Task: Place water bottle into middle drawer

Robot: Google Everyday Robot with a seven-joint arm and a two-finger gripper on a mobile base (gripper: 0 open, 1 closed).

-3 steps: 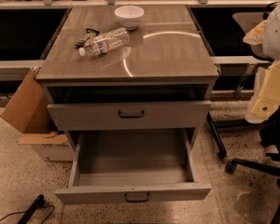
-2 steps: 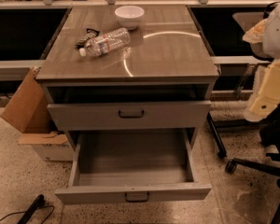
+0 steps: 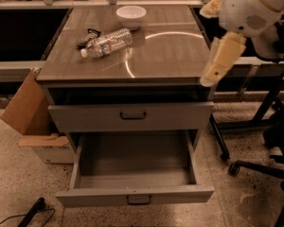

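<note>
The water bottle (image 3: 106, 42) lies on its side on the cabinet top (image 3: 170, 56), white cap pointing left, just in front of the white bowl (image 3: 131, 16). The middle drawer (image 3: 135, 195) is pulled out wide open and its inside is bare. The drawer front above it (image 3: 132, 116) is shut. My gripper (image 3: 221, 59) hangs from the white arm (image 3: 253, 6) at the upper right, over the right edge of the cabinet top, well to the right of the bottle and not touching it.
A dark snack wrapper (image 3: 87, 36) lies beside the bottle's left end. A cardboard box (image 3: 26, 112) stands on the floor left of the cabinet. An office chair base (image 3: 260, 167) and a stand's legs are at the right. A cable (image 3: 31, 213) lies bottom left.
The arm and gripper have moved left and up, from beside the cabinet to over its right edge. The bottle, bowl and drawers have not moved.
</note>
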